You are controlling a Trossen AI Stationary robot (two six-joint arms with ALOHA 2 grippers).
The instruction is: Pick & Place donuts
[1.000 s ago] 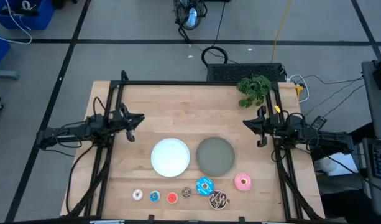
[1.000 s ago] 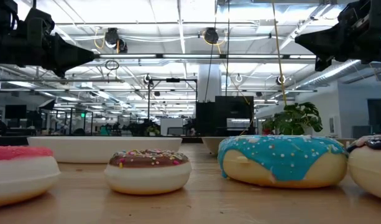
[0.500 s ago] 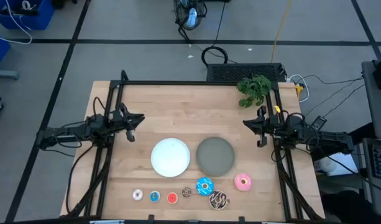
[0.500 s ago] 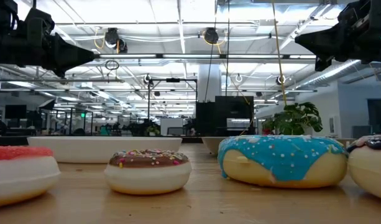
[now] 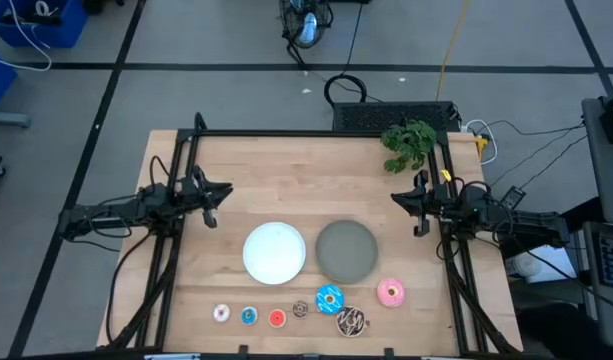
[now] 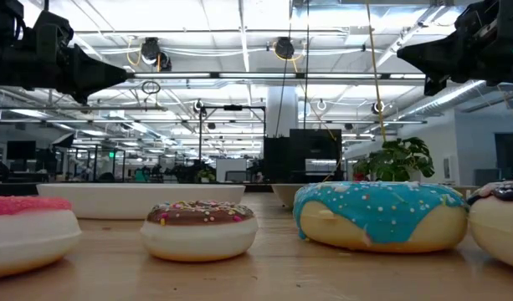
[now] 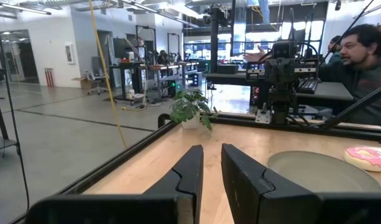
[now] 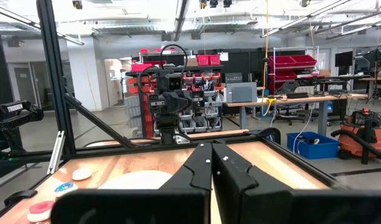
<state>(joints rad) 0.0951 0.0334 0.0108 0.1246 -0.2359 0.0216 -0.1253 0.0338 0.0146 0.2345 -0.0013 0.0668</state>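
Seven toy donuts lie flat on the wooden table near its front edge. Four are tiny: pale pink (image 5: 221, 313), blue (image 5: 249, 316), red (image 5: 277, 318) and brown (image 5: 300, 308). Three are larger: blue-iced (image 5: 329, 298), chocolate with sprinkles (image 5: 351, 321) and pink (image 5: 391, 292). Behind them stand a white plate (image 5: 275, 251) and a grey plate (image 5: 347, 251). My left gripper (image 5: 226, 190) hovers at the table's left side, its fingers (image 7: 191, 168) a narrow gap apart with nothing between. My right gripper (image 5: 396, 197) hovers at the right side, shut and holding nothing.
A potted green plant (image 5: 408, 143) stands at the far right corner. A black frame (image 5: 316, 133) runs along the table's far and side edges. Bare wood lies between the grippers behind the plates. A person (image 7: 364, 62) sits beyond the table's right side.
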